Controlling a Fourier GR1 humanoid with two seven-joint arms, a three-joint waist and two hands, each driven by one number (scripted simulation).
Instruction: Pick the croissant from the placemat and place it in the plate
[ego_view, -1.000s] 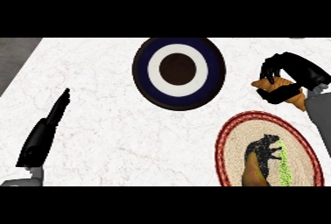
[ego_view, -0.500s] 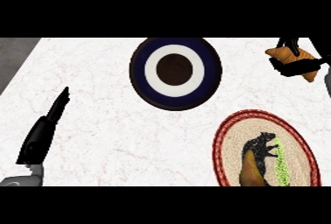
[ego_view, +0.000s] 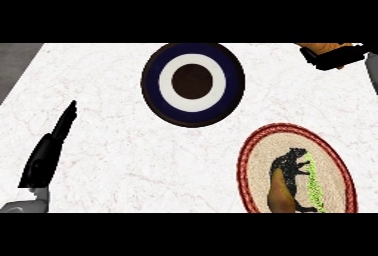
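Near right, the placemat (ego_view: 297, 170) holds a pear. Near left, the left hand (ego_view: 46, 154) rests with straight fingers. Farther off sits 1 plate (ego_view: 156, 95). Far right, the right hand (ego_view: 336, 56) pinches the croissant (ego_view: 319, 47), ready to carry it over.

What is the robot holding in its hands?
The right hand, at the view's top right edge, is curled round the croissant; only an orange bit shows, so which part cannot be told. The left hand holds nothing.
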